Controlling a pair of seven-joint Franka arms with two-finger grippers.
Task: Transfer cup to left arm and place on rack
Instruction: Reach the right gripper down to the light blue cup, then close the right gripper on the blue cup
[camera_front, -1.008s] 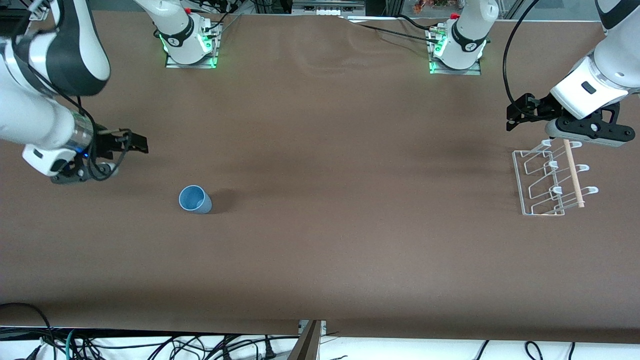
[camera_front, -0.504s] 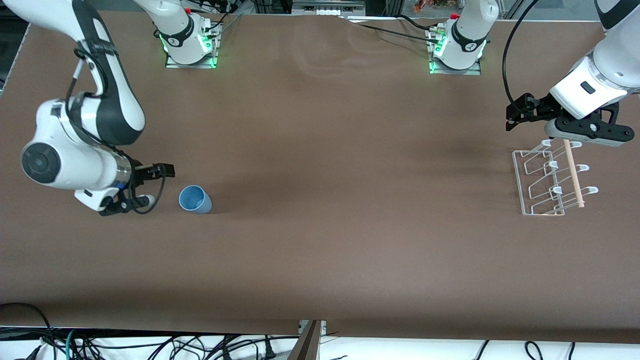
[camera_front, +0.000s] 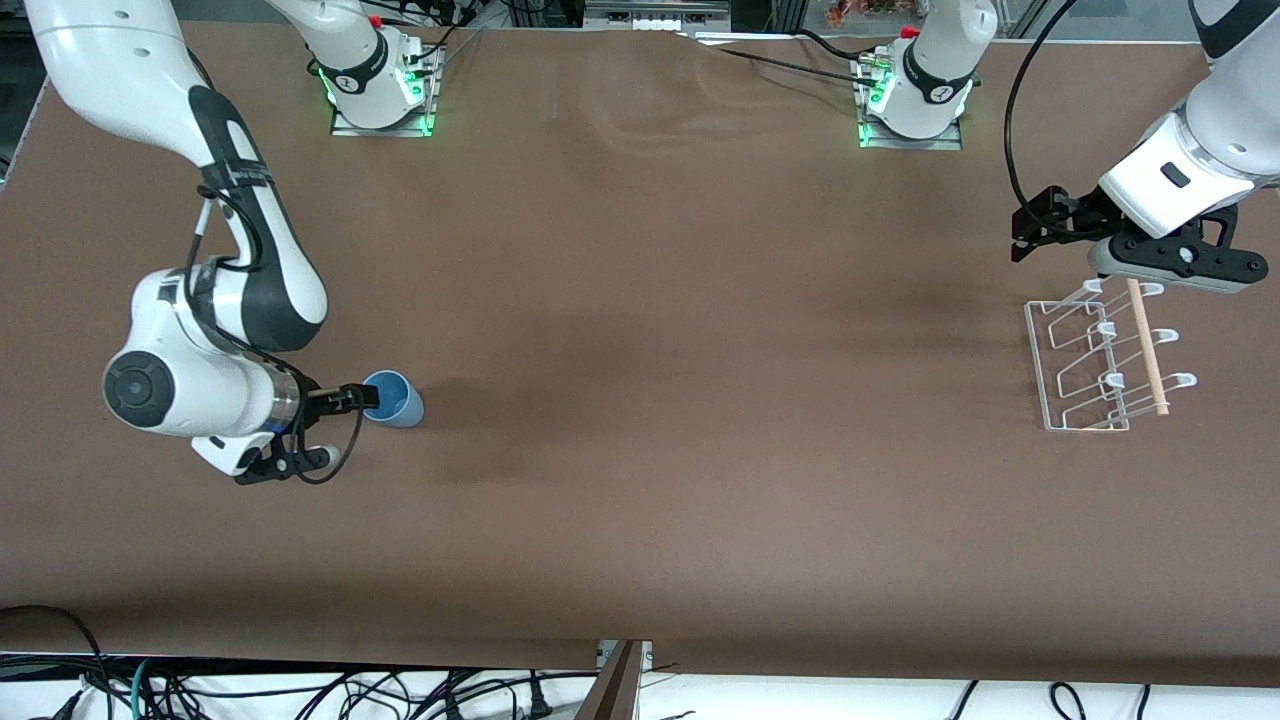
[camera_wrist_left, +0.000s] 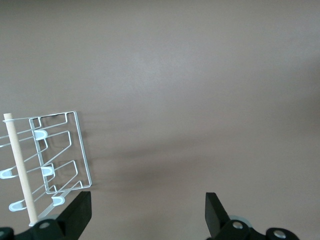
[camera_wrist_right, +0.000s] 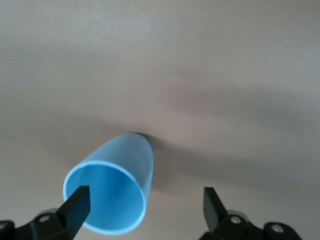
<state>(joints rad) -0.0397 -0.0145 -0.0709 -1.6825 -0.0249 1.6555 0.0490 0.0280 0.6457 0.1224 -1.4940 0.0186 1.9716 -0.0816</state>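
1. Your cup (camera_front: 392, 398) stands upright on the brown table (camera_front: 660, 480), open mouth up, toward the right arm's end of the table. In the right wrist view the cup (camera_wrist_right: 112, 192) shows its light-blue rim and hollow inside, with its own shadow lying on the table beside it.

2. Your right gripper (camera_front: 358, 397) sits low at the cup's rim, on the side facing the right arm's end of the table. The fingers are spread apart: in the right wrist view one fingertip (camera_wrist_right: 76, 206) overlaps the cup's rim, while the other fingertip (camera_wrist_right: 212, 205) stands clear of the cup over bare table. Nothing is clamped between them, and you cannot tell from these views whether the near finger actually touches the rim.

3. The rack (camera_front: 1098, 355) rests at the left arm's end of the table, well apart from the cup, with its wooden dowel (camera_front: 1146, 345) lying across the white wire loops.

4. Your left arm waits with the left gripper (camera_front: 1040, 225) raised near the rack's end that is farther from the front camera. Its fingers (camera_wrist_left: 80, 212) are spread wide and hold nothing, and the left wrist view looks down on the rack (camera_wrist_left: 47, 160) and bare table.
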